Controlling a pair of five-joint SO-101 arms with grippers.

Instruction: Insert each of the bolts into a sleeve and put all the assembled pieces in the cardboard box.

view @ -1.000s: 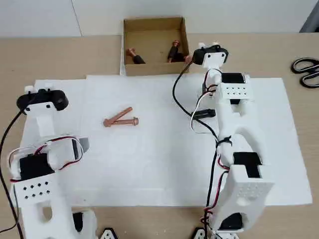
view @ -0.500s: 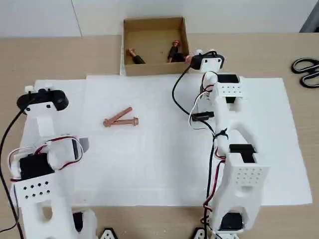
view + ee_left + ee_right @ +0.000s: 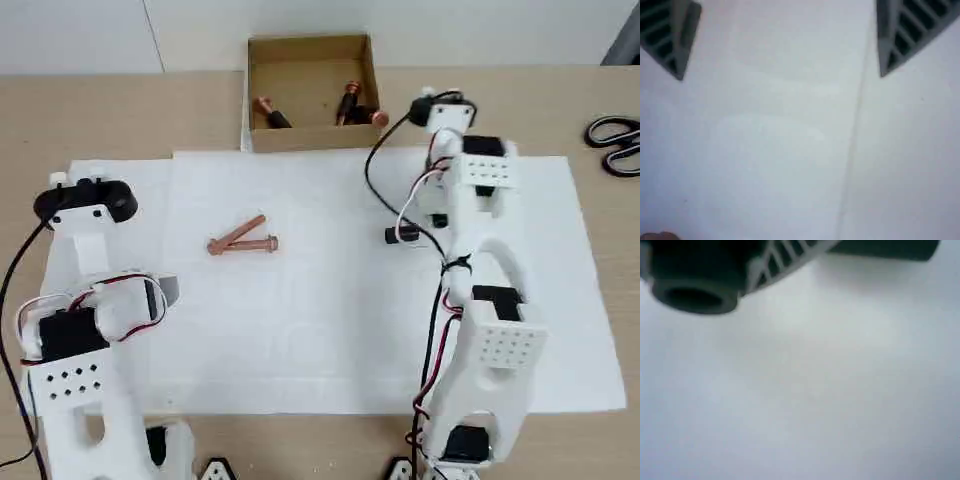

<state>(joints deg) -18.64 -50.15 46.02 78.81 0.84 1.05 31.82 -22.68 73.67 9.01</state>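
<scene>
Copper bolts (image 3: 243, 239), two touching in a V, lie on my white sheet (image 3: 320, 330), well apart from the cardboard box (image 3: 305, 85) holding three assembled pieces (image 3: 352, 100). A black sleeve (image 3: 400, 235) sits beside the right arm. Left gripper (image 3: 780, 35) has its jaws apart. Right gripper (image 3: 785, 255), honestly can't tell.

Tally: 3 assembled pieces (image 3: 270, 113), (image 3: 348, 100), (image 3: 370, 117); 2 loose bolts (image 3: 245, 228), (image 3: 255, 243); 1 sleeve (image 3: 695, 292) seen for sure.
Also 1 cardboard box (image 3: 310, 138), 1 white mat (image 3: 320, 320), 1 pr scissors (image 3: 615, 142), 2 arms (image 3: 85, 330), (image 3: 490, 330); 2nd dark bar (image 3: 885, 247) by sleeve, can't tell if sleeve.
</scene>
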